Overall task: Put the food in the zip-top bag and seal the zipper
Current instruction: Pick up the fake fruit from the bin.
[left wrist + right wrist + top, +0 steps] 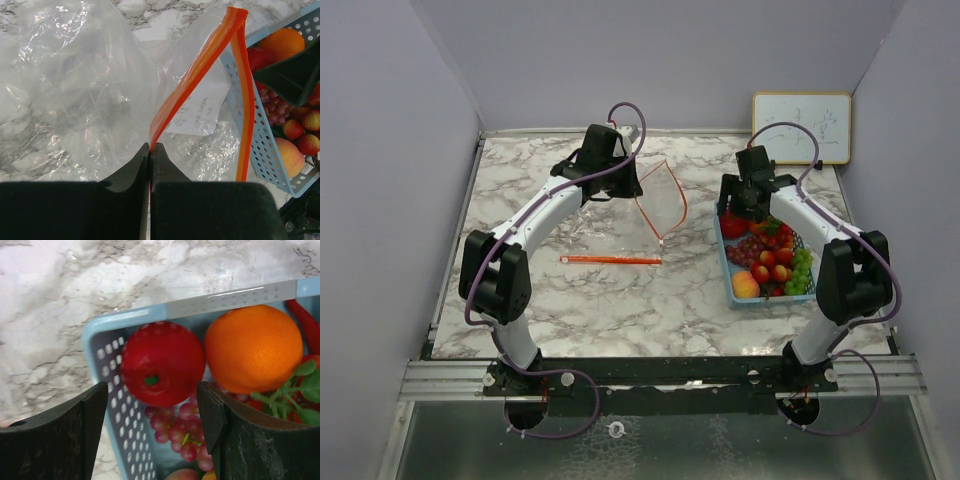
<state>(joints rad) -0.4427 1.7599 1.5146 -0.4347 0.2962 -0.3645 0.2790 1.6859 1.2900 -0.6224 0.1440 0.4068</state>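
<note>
**Inspector:** Fault risks first. The left fingers [150, 150] are pressed together on the orange zipper strip of the clear plastic zip-top bag [75, 75], holding its mouth up and open toward 3 o'clock. They hold only a thin lip. In my judgement a slip there would let the mouth collapse before anything goes in.

**Clerk:** And the right side?

**Inspector:** The right fingers [745, 205] stand spread and hold nothing. They straddle the round glossy red tomato [162, 362] in the 11 o'clock corner of the light-blue perforated plastic basket [732, 275]. One finger appears to hang over the basket wall, so lowering could strike the rim and shove the basket. The smooth ball could also squirt free on closing.

**Clerk:** Where is the food?

**Inspector:** All of it is in the basket, at 3 o'clock on the white marbled counter [620, 300]. The bag lies near the basket's 9 o'clock. I see no food in the bag.

**Clerk:** Count, largest down.

**Inspector:** One counter, one bag and one basket. Then:
- one orange [252, 347]
- one tomato
- one peach [745, 285]
- one green grape bunch [802, 270]
- one purple grape bunch [177, 432]
- one red chili [305, 322]
- at least three small red fruits [292, 129], with others possibly hidden
</note>
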